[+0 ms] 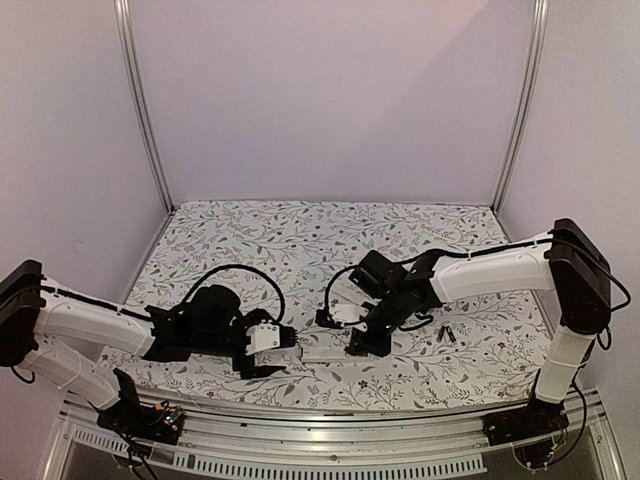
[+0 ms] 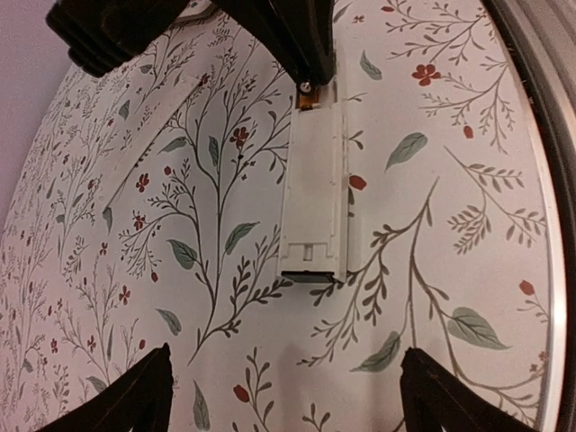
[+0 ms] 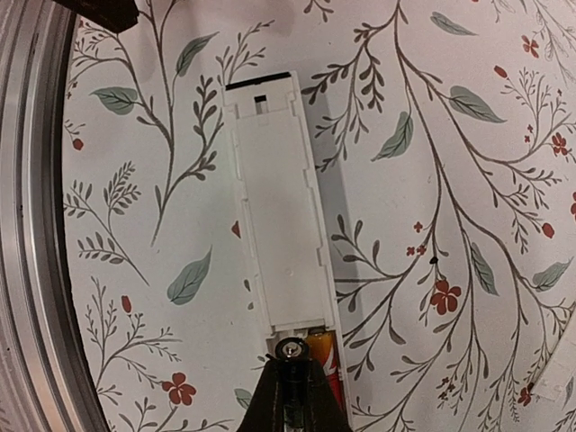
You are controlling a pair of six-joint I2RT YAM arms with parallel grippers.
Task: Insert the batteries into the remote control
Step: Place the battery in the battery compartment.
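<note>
Top, left-wrist and right-wrist views of a battery-loading task. The white remote control (image 1: pixel 320 351) lies flat on the floral table (image 1: pixel 300 230), close to the near edge and about midway along it, back face up.

- **Right gripper** (image 3: pixel 292 382): the fingers are closed on a dark battery, its metal end visible between them. Their tip rests at one end of the remote control.
- **Red battery** (image 3: pixel 328 362): it shows in the open end of the remote control, just beside that tip.
- **Left gripper** (image 2: pixel 288 396): the fingers are spread wide and hold nothing. They sit just off the opposite end of the remote control, apart from it.
- **Loose batteries** (image 1: pixel 445 336): two small dark cells lie on the table towards its right edge, apart from the remote control.
</note>
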